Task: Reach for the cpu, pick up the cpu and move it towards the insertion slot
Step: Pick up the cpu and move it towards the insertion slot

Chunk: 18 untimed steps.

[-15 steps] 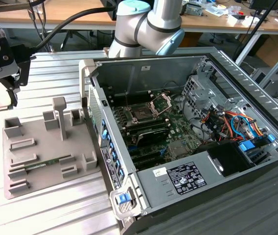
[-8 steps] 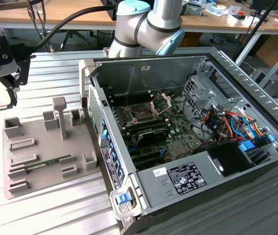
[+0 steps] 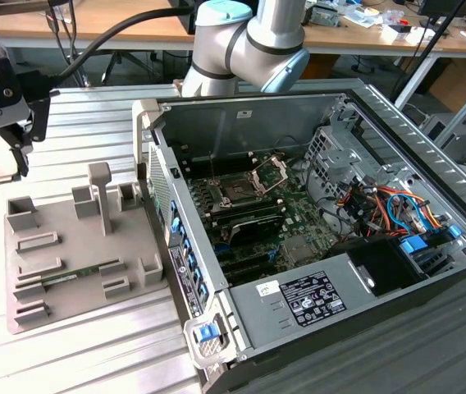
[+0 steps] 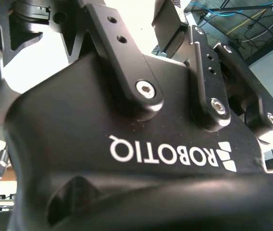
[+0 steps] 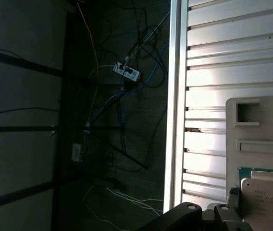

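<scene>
One gripper [image 3: 15, 156] hangs near the cpu [image 5: 266, 192]; whether it is spread or pinching cannot be told. Exterior view: insertion slot [image 3: 237, 190] well apart, at its 3 o'clock.

The pale-topped, green-edged cpu [image 5: 267, 197] is near the gripper; the dark-centred insertion slot [image 3: 237, 194] has its silver frame hinged open.

tool [image 3: 18, 160]: near grey fixture [image 3: 77, 287] | insertion slot [image 3: 237, 191]: inside open case [image 3: 299, 111] (frame [image 3: 271, 172] raised); well apart from tool
</scene>
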### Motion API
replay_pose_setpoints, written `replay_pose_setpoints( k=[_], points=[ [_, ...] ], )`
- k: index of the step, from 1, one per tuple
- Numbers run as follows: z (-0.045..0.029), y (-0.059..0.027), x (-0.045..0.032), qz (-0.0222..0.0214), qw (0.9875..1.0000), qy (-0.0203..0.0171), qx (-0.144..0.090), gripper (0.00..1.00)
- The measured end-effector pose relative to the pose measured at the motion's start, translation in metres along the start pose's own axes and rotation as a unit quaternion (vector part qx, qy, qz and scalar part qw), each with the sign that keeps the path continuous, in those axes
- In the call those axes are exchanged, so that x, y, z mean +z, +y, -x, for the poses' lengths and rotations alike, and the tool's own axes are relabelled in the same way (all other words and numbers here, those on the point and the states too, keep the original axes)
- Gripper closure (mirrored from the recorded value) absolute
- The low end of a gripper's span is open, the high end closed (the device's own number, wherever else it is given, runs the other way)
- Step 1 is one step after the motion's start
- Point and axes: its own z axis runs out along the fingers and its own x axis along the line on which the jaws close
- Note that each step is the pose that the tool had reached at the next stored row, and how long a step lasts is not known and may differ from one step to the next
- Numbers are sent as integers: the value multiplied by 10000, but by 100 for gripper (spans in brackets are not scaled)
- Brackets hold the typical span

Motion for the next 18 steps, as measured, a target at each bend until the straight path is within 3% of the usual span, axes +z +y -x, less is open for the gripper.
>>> replay_pose_setpoints(
  k=[18],
  points=[
    [0,1,-28,0,10000,0,0,45]
  ],
)
